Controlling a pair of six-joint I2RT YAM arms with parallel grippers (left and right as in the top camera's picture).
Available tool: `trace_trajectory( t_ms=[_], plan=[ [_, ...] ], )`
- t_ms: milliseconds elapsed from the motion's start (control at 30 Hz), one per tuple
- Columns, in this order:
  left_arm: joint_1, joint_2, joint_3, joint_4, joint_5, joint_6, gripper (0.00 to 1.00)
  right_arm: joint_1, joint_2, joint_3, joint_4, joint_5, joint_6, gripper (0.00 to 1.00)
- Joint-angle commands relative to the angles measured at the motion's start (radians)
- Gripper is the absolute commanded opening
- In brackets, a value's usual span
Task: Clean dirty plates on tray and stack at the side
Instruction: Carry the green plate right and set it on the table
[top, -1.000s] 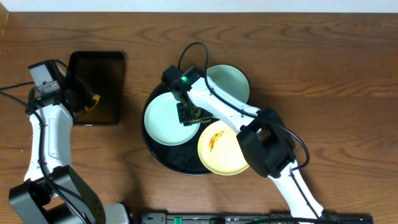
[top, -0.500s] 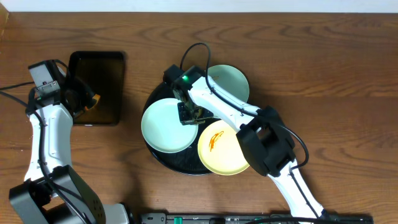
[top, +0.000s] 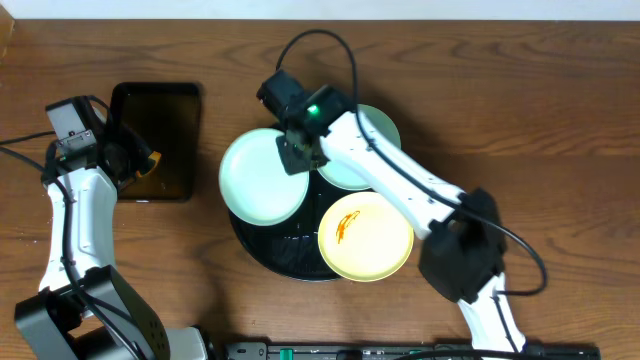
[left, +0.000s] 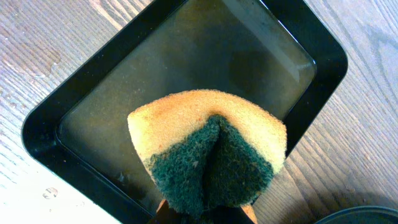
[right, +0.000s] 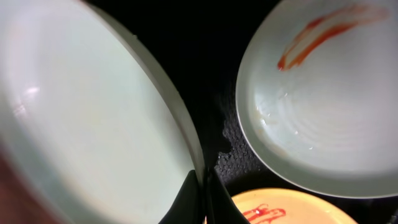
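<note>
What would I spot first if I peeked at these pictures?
Probably the right gripper pinching the rim of a mint plate at the left of the round tray. Next, the orange smear on the yellow plate at the front, and the left gripper holding a folded sponge over the small tray.

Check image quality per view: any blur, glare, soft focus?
Overhead: sharp except for the motion-blurred right arm, evenly lit, no glare. Left wrist: sponge crisp; dull sheen inside the rectangular tray. Right wrist: the near mint plate is soft, blurring badly toward the bottom-left corner, small highlight on it; the smeared plate is sharper.
</note>
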Motion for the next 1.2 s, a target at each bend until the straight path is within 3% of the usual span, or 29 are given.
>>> trace_trajectory(
  t_ms=[0,200,567,733,900,1000,1100,1167],
  plan=[
    [0.001,0.011,0.007,-0.002,-0.002,0.021,0.09,-0.062,-0.08,0.025,0.005,0.007,-0.028,0.01],
    [0.0,0.011,0.007,-0.002,-0.002,0.021,0.09,-0.248,-0.169,0.025,0.0,0.014,-0.037,0.01],
    [0.001,0.011,0.007,-0.001,-0.002,0.021,0.09,-0.795,-0.185,0.003,-0.055,0.009,-0.037,0.01],
    [0.001,0.011,0.007,-0.001,-0.002,0.021,0.09,-0.927,-0.165,-0.043,-0.031,-0.004,-0.023,0.01],
    [0.0,0.011,0.007,-0.001,-0.001,0.02,0.09,-0.951,-0.155,-0.104,0.018,-0.053,-0.084,0.01],
    [0.0,0.011,0.007,-0.001,0.0,0.013,0.09,-0.92,-0.154,-0.11,0.037,-0.096,-0.144,0.12],
    [0.0,0.011,0.007,0.01,0.091,0.016,0.09,-0.864,-0.153,-0.11,0.049,-0.159,-0.198,0.31],
    [0.0,0.011,0.007,0.023,0.155,0.025,0.08,-0.806,-0.148,-0.11,0.044,-0.172,-0.211,0.38]
  ],
)
